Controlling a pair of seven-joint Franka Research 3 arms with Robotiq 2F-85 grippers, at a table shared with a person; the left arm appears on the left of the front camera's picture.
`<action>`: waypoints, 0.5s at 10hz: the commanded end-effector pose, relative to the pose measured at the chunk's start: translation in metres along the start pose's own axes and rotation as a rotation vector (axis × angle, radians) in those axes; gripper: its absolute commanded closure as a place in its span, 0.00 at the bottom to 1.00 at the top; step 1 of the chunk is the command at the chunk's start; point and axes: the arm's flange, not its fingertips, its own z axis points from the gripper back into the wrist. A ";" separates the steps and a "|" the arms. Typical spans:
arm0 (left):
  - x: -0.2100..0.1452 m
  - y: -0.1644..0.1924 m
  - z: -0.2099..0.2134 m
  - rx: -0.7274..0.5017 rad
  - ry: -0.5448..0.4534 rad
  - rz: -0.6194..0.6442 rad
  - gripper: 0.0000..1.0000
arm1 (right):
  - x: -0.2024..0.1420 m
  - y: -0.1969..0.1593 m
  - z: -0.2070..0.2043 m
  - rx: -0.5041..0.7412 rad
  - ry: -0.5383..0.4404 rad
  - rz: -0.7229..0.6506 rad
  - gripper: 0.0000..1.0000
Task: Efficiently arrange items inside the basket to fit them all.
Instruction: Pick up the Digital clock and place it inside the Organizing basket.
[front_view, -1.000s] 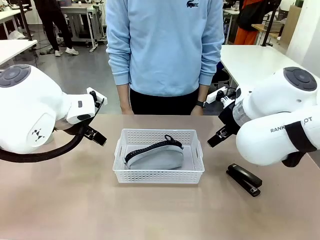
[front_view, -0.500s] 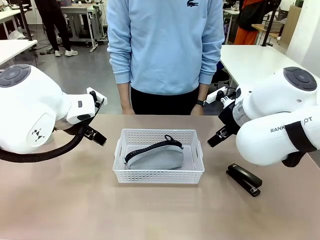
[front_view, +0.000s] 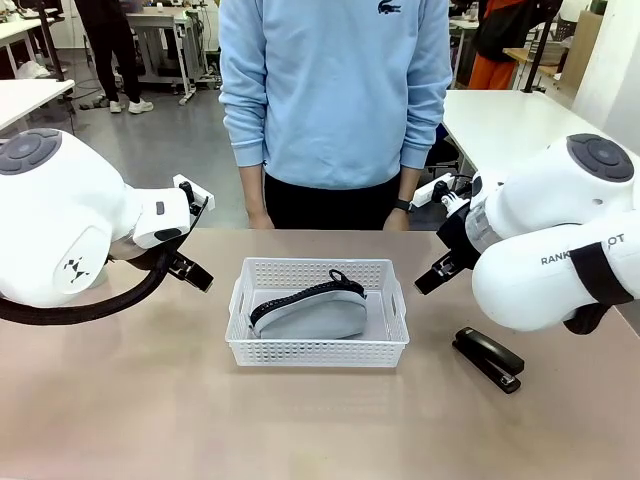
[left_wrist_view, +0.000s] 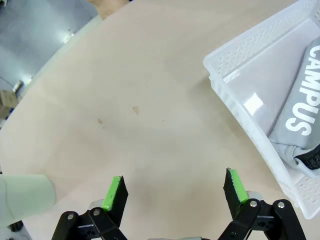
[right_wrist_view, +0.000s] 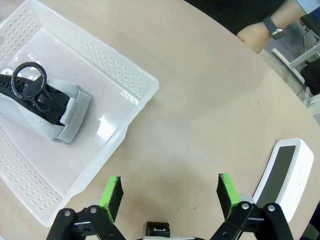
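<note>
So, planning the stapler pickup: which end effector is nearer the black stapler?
Right. The right end effector hovers just beyond the stapler; the left end effector is across the basket.

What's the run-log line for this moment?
left gripper: open, empty | right gripper: open, empty | pouch: in basket | stapler: on table

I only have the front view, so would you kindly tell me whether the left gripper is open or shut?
Observer: The left wrist view shows the left gripper open and empty.
Operator: Thank you. Is anything near it that I cannot see?
Observer: A pale green plastic cup sits at that view's lower left edge, on the table.
Operator: And by the right arm?
Observer: A small white rounded box lies on the table beside the open right gripper.
</note>
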 end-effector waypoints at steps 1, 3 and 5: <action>0.000 0.000 0.000 0.000 0.000 -0.001 0.00 | 0.000 0.000 0.000 0.000 0.000 -0.001 0.00; 0.000 0.000 0.000 0.000 0.000 -0.001 0.00 | 0.000 0.000 0.000 0.000 0.000 -0.001 0.00; -0.003 0.000 0.005 -0.159 0.102 -0.040 0.00 | -0.001 -0.002 0.002 0.049 0.103 -0.031 0.00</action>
